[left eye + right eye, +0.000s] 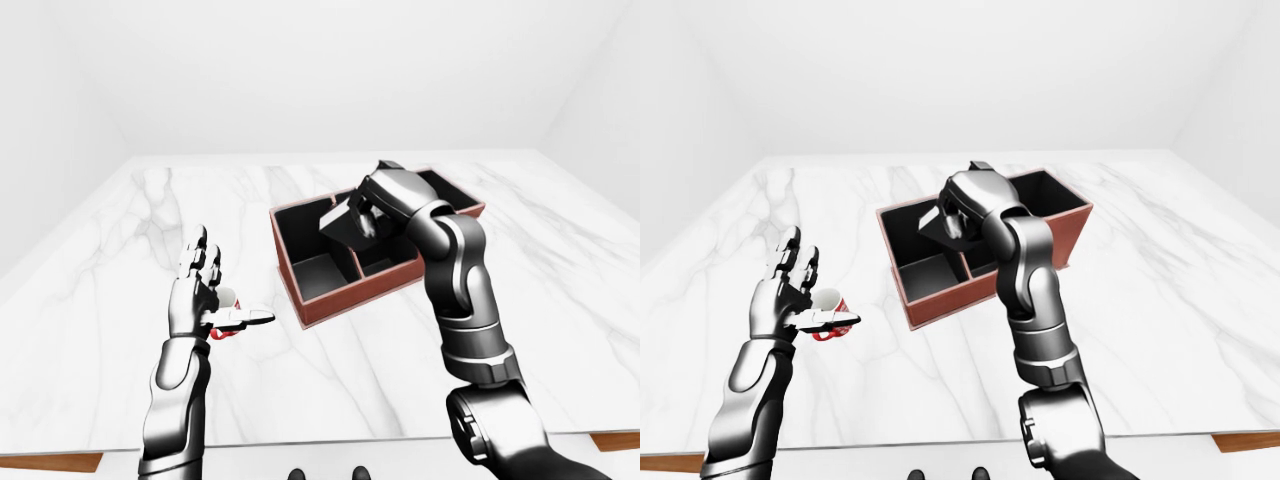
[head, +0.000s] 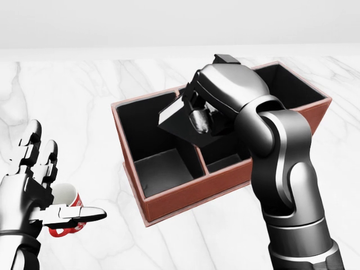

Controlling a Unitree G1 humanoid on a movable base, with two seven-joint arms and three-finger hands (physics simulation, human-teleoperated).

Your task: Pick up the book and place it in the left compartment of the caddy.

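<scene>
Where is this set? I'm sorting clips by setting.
Probably a bare simulated test room, not a real home or office: plain white walls, one large marble table, and on it only a caddy and a mug.

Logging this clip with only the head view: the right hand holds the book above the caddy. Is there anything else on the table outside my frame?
Observer: The left-eye view shows the table out to its edges. Apart from the book in the right hand, I see only the caddy and the mug.
Operator: Is the mug close to an edge?
Observer: No. In the right-eye view it sits well in from the near edge.
Operator: Where does the left arm enter?
Observer: It rises over the table's near edge. The left hand is upright and open beside the mug.
</scene>
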